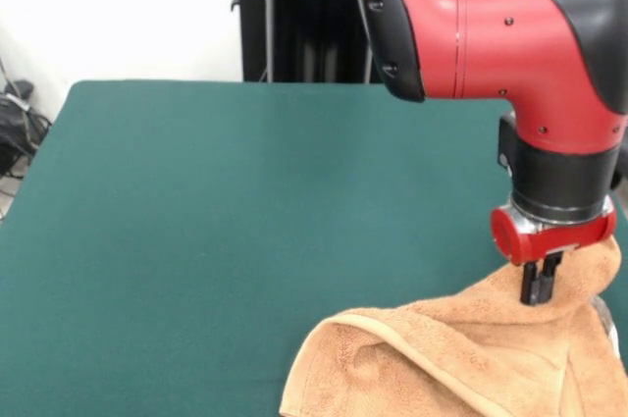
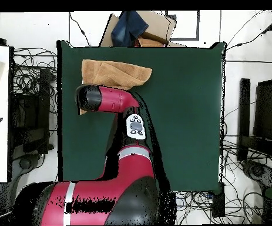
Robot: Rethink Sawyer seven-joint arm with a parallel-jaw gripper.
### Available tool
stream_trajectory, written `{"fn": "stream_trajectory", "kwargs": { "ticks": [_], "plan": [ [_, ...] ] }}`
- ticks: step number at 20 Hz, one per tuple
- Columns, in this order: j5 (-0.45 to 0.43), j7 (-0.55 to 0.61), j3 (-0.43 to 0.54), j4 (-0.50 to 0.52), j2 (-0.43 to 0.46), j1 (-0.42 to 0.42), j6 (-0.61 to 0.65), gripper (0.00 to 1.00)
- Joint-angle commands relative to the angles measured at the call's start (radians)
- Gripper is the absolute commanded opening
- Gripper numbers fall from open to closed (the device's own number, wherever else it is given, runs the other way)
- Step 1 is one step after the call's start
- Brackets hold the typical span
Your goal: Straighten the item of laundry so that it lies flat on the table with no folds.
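The light-brown terry towel (image 1: pixel 442 358) lies rumpled at the near right corner of the green table (image 1: pixel 245 201). One edge is folded over and a part is pulled up into a peak at my gripper (image 1: pixel 538 285). The black fingers stand close together, pinching the raised towel cloth. The red arm comes down from the upper right. In the overhead view the towel (image 2: pixel 114 73) lies at the table's (image 2: pixel 185 118) top left, and the arm's wrist covers part of it and hides the gripper.
The towel's near part runs out of the front view at the bottom. A cardboard box with a blue cloth (image 2: pixel 139 26) sits beyond the table's top edge. Cables and dark equipment (image 2: pixel 252 118) lie around the table. A black stand (image 1: pixel 294 15) is behind it.
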Motion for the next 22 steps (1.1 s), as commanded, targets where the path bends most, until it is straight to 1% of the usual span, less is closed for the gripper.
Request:
{"fn": "stream_trajectory", "kwargs": {
  "ticks": [1, 2, 11, 13, 16, 17, 22],
  "plan": [
    [0.009, 0.193, 0.077, 0.104, 0.015, 0.008, 0.039, 0.0],
    [0.011, 0.191, 0.074, 0.098, 0.017, 0.011, 0.057, 0.0],
    [0.02, 0.208, 0.073, 0.091, 0.019, 0.022, 0.051, 0.0],
    [0.018, 0.215, 0.077, 0.1, 0.017, 0.02, 0.012, 0.0],
    [0.019, 0.265, 0.077, 0.133, 0.005, 0.02, -0.109, 0.0],
    [0.02, 0.273, 0.074, 0.134, 0.005, 0.022, -0.122, 0.0],
    [0.002, 0.286, 0.088, 0.156, -0.004, 0.014, -0.248, 0.0]
  ]
}}
